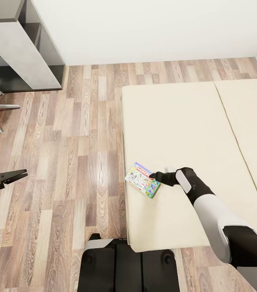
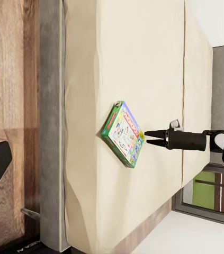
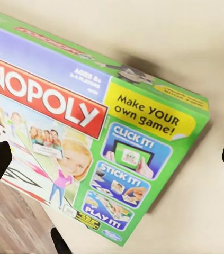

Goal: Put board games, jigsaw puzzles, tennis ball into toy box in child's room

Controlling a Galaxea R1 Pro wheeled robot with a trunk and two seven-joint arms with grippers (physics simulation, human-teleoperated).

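On smooth beige bed (image 1: 185, 121), flat glossy green-edged board game (image 1: 142, 179), open right jaws beside

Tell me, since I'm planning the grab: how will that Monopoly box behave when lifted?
The Monopoly box looks flat and rigid, so it probably won't flop. Lying flat on the bed, it offers only thin edges. Its glossy lid may slip in the right claw.

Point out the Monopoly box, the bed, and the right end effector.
Monopoly box (image 3: 98, 159): right wrist view, on its printed lid.
Bed (image 1: 177, 121): head view, on bare mattress top.
Right end effector (image 2: 148, 137): left wrist view, between its fingertips.
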